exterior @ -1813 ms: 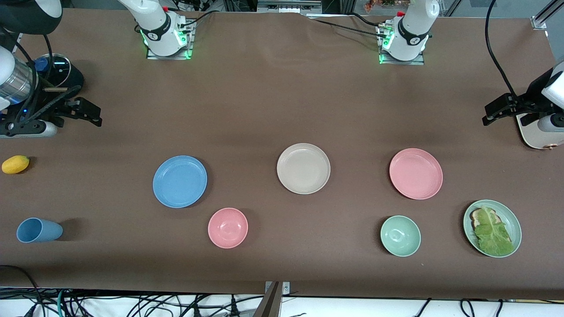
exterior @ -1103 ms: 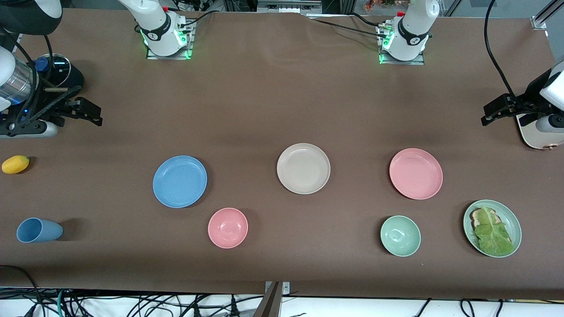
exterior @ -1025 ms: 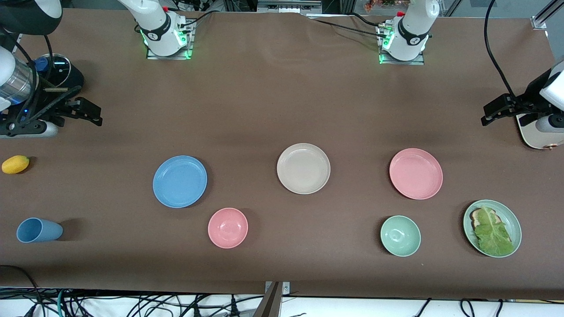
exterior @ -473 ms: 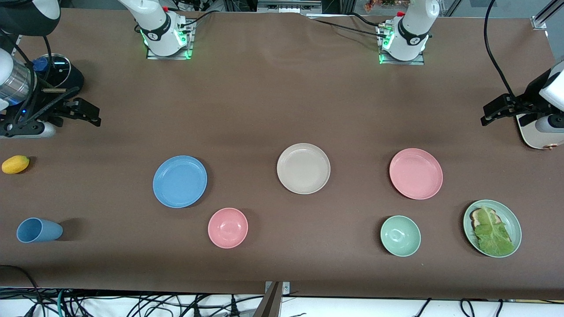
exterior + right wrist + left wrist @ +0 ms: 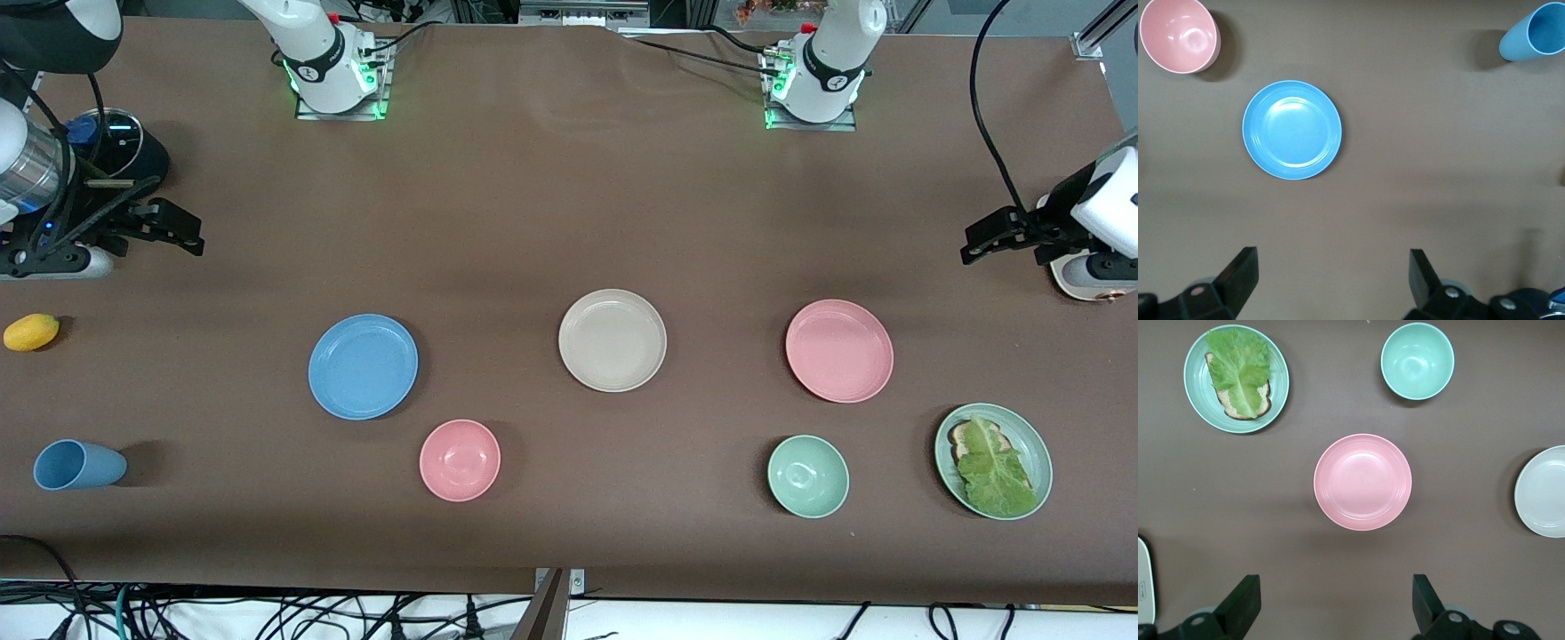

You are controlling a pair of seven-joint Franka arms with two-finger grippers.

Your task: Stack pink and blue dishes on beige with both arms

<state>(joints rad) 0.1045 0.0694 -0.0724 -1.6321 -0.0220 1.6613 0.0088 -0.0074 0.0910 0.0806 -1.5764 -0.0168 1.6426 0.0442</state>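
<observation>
Three equal flat plates lie in a row across the table: the blue plate toward the right arm's end, the beige plate in the middle, the pink plate toward the left arm's end. My left gripper hangs open and empty over bare table at its end, with the pink plate ahead of its fingers and the beige plate at the edge. My right gripper hangs open and empty at its end. The blue plate shows past its own gripper.
A small pink bowl sits nearer the front camera than the blue plate. A pale green bowl and a green plate with lettuce lie nearer than the pink plate. A blue cup lies tipped and a yellow fruit rests at the right arm's end.
The left arm's hand has shifted a little toward the middle of the table. The right gripper has barely moved. No plate has moved.
</observation>
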